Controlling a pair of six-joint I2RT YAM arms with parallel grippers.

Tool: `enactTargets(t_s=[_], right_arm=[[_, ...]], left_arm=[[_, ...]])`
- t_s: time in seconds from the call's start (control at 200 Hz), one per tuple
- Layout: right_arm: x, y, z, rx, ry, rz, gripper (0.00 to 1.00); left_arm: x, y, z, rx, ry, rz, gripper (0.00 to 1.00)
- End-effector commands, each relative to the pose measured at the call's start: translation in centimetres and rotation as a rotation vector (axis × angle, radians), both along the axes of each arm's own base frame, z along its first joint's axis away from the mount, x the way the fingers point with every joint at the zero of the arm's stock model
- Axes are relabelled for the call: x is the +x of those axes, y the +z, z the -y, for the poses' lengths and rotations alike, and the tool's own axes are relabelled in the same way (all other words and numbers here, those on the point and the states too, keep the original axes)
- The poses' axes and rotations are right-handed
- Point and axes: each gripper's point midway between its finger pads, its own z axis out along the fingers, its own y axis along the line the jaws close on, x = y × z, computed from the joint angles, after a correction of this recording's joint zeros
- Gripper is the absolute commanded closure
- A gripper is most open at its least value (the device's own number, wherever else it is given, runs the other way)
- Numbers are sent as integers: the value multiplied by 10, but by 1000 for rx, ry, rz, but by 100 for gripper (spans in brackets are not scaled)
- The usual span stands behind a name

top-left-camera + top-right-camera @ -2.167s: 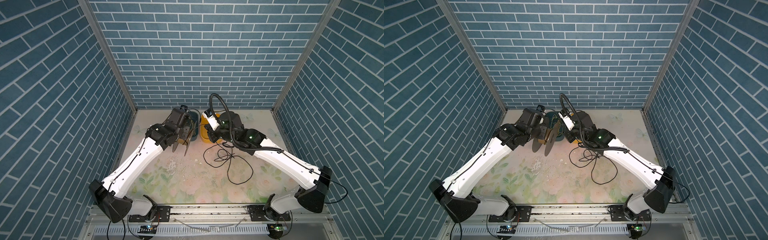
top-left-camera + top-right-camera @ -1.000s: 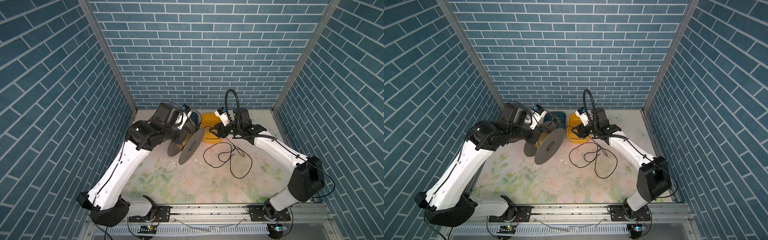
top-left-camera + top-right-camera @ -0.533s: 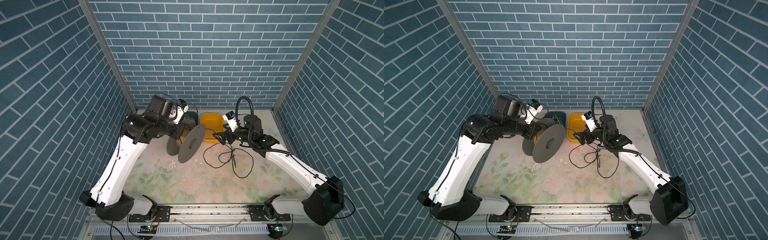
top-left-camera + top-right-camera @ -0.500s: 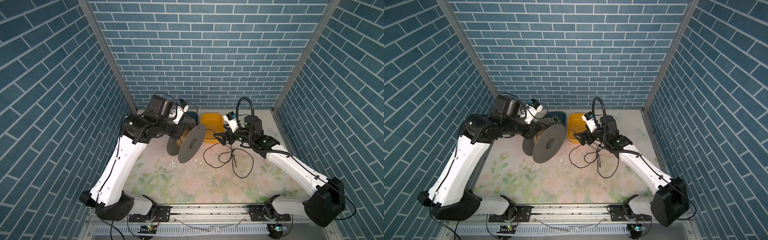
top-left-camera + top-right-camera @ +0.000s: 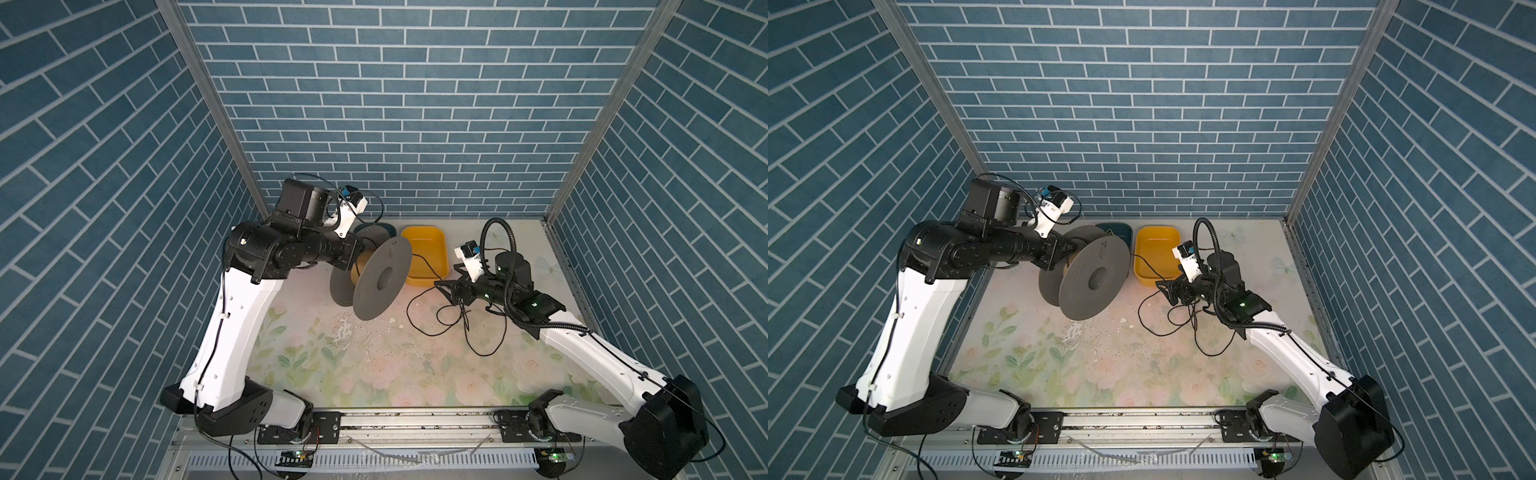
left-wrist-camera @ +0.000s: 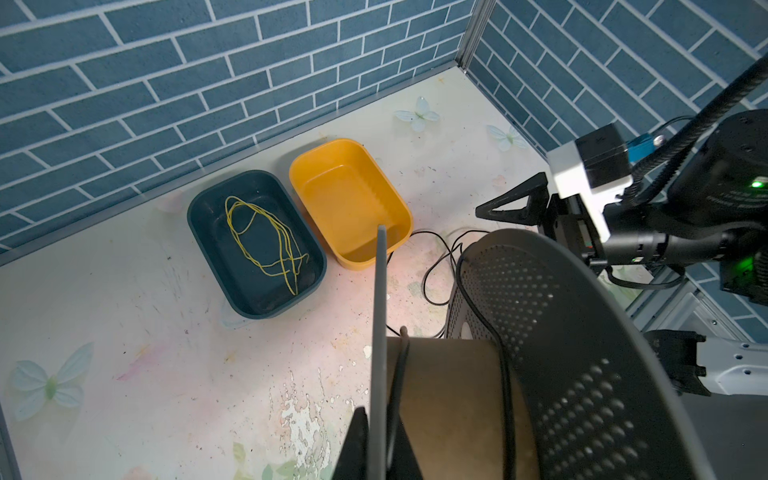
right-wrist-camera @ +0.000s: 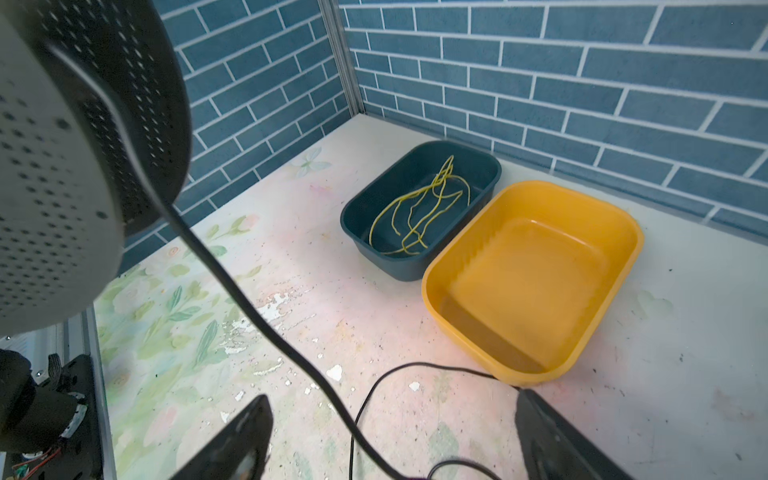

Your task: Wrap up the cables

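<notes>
Loops of thin glossy black cord point(image 7: 266, 328) lie around the floral table's point(image 5: 374, 365) middle in front of the yellow plastic tub point(image 5: 426, 253), one strand rising to the grey perforated spool point(image 5: 374, 291). Left gripper point(image 6: 376, 419) pinches the spool's flange; right gripper point(image 7: 392, 419) hovers above the loops, fingers spread.

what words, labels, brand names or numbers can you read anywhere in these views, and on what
No text can be read in any view.
On the right arm's black round motor housing: faint pale marks, too blurred to read.
On the small circuit boards below the front rail: anything printed is too small to read.
On the grey perforated plastic spool, yellow plastic tub and dark teal plastic tub: no print visible.
</notes>
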Motion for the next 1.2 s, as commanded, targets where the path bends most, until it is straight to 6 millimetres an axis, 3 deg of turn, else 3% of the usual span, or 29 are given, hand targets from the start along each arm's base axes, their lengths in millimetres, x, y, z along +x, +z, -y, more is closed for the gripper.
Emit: enactTargets(t_s=[0.0, 0.315, 0.475, 0.665, 1.065, 1.195], right_arm=[[3, -16, -2, -26, 9, 19, 11], [17, -41, -2, -40, -29, 30, 18], [21, -47, -5, -39, -28, 31, 29], [20, -57, -7, -52, -17, 1, 50], [12, -60, -3, -45, -15, 3, 51], [15, -60, -6, -46, -7, 1, 56]], left_arm=[[0, 20, 5, -77, -9, 35, 100], [7, 19, 7, -132, 6, 20, 100], [9, 17, 5, -141, 14, 9, 100], [12, 18, -2, -165, 34, 11, 100], [16, 12, -11, -188, 64, -8, 100], [18, 13, -12, -192, 70, -10, 100]])
